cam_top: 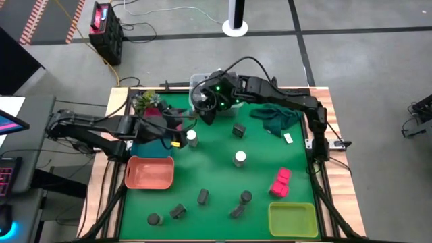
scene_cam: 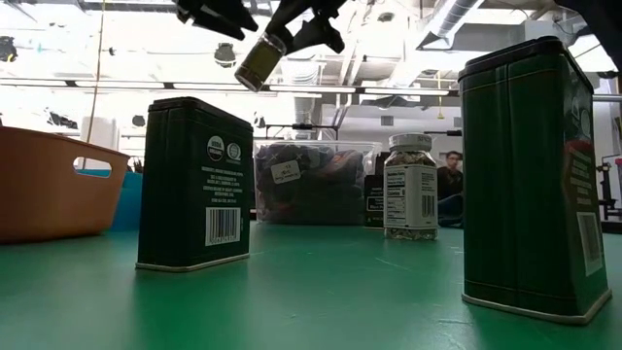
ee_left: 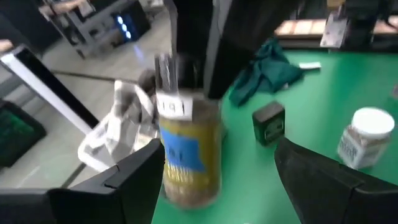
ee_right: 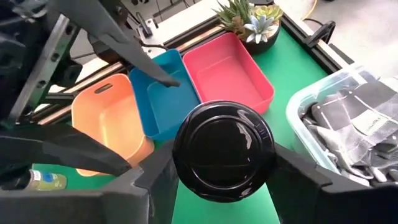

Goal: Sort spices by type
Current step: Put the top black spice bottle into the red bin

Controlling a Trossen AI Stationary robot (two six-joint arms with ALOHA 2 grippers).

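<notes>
High view: the right gripper (cam_top: 204, 111) hangs just beside the clear bin (cam_top: 197, 79). The left gripper (cam_top: 177, 140) is a little farther from the bin, on the trays' side. The right gripper's load is hidden under the arms.

Low view: a tilted jar (scene_cam: 260, 60) sits high up between dark fingers, in front of the bin. The right gripper holds it.

Left wrist view: the fingers (ee_left: 134, 180) are spread wide around a yellow-labelled jar (ee_left: 186, 155), with the bin just behind it. It is held by the right gripper. It is well above the tabletop.

Right wrist view: the fingers (ee_right: 298, 180) are clamped on a black-lidded jar (ee_right: 224, 152), the bin at its side. With the arms this close, a swing could clip the other arm. The label is out of sight, so the jar's type is unknown.
</notes>
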